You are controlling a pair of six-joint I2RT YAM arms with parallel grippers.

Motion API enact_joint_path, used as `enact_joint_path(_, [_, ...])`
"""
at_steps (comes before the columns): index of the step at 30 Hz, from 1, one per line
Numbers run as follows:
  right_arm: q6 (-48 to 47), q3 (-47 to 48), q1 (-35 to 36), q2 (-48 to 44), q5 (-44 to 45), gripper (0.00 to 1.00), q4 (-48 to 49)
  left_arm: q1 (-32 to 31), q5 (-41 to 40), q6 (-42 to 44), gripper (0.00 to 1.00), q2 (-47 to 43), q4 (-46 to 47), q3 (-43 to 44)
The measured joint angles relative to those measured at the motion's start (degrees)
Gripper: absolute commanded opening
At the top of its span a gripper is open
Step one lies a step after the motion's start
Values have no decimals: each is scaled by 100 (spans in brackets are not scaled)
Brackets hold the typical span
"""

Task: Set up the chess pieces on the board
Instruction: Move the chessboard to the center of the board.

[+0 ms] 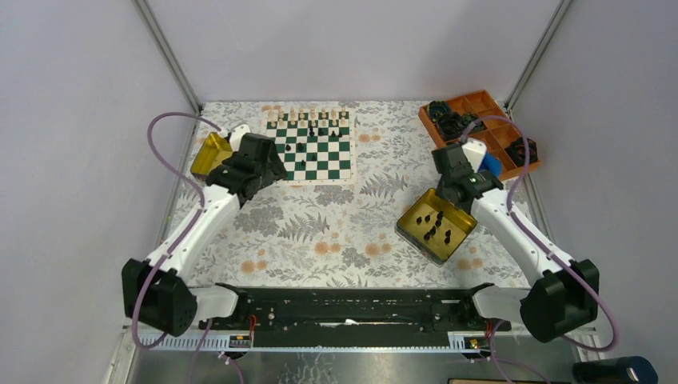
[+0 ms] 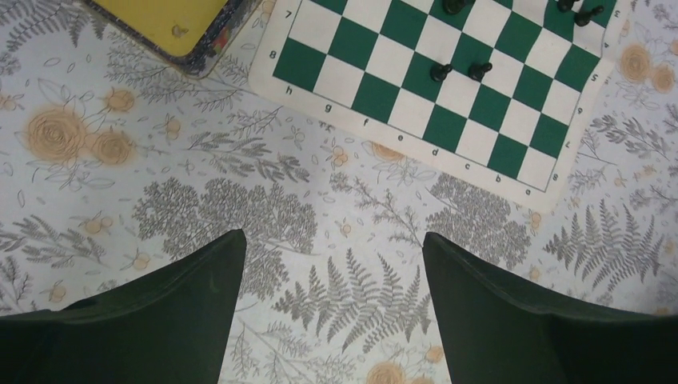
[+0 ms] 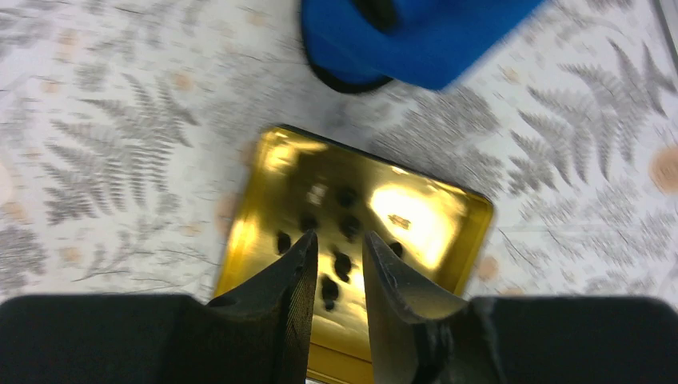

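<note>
The green-and-white board (image 1: 313, 146) lies at the table's far middle. Cream chess pieces (image 1: 308, 117) line its far edge and a few black ones (image 1: 317, 131) stand on it. My left gripper (image 1: 270, 164) hovers at the board's near-left corner. In the left wrist view it (image 2: 329, 240) is wide open and empty over the cloth, with the board (image 2: 384, 56) and several black pieces (image 2: 460, 72) ahead. My right gripper (image 1: 448, 196) hangs over the gold tin (image 1: 412, 232). In the blurred right wrist view its jaws (image 3: 340, 236) stand narrowly apart above several black pieces (image 3: 342, 264) in that tin (image 3: 448, 208).
A second gold tin (image 1: 209, 154) sits left of the board, seen also in the left wrist view (image 2: 172, 20). An orange compartment tray (image 1: 472, 102) with black rings stands at the far right. A blue object (image 1: 489, 166) lies beside the right gripper, also in the right wrist view (image 3: 416, 36).
</note>
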Motion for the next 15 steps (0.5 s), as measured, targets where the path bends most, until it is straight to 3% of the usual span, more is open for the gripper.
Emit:
enact_joint_path(4, [-291, 758, 446, 723, 2, 33, 284, -11, -127, 2, 74, 713, 190, 278])
enact_joint_path(7, [-468, 1217, 660, 1296, -17, 26, 551, -11, -234, 7, 59, 1176, 282, 420])
enact_joint_path(15, [-868, 1939, 870, 2741, -199, 7, 1152, 581, -153, 9, 43, 2155, 647, 632])
